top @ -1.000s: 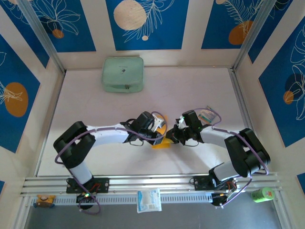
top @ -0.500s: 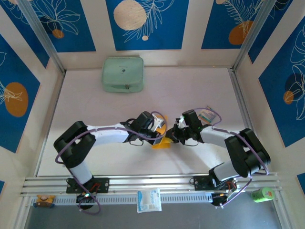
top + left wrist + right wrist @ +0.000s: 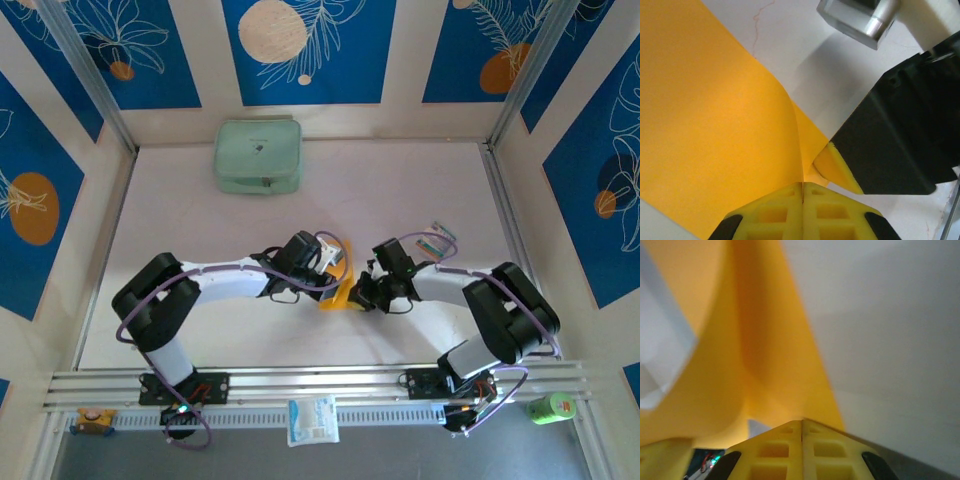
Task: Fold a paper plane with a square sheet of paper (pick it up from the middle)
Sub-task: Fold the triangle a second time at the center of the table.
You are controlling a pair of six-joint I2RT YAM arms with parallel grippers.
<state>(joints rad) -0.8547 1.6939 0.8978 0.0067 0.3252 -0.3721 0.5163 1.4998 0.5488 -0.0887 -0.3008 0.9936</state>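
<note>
The table (image 3: 200, 210) was seen from above, with both arms bent inward so that they met near its middle, towards the near edge. A pale green pouch (image 3: 258, 156) lay at the far side, well apart from the work. A white-and-blue packet (image 3: 313, 418) lay off the table by the front rail.

The sheet of paper (image 3: 338, 297) was found between the two wrists, bowed and partly lifted, not flat. No pointed dart shape was seen yet.

The left gripper (image 3: 803, 186) was clenched on the sheet, its yellow fingers pressed together with a curved crease of paper running into the tips. The right gripper (image 3: 802, 421) was likewise clamped on the sheet, which rose from its shut tips as a curled wall. In the left wrist view the right gripper's black body and one yellow tip were seen just beside the left tips, on the same stretch of paper.

A small striped card (image 3: 440, 236) lay behind the right arm, untouched.

Step judged: an early fold being formed, with the paper pinched from two sides and the crease only soft. The plane was judged far from done. The next move was judged to call for one grip to be kept as an anchor while the bowed flap was brought over and pressed flat, edges aligned, without the thin sheet being torn or slipped.
</note>
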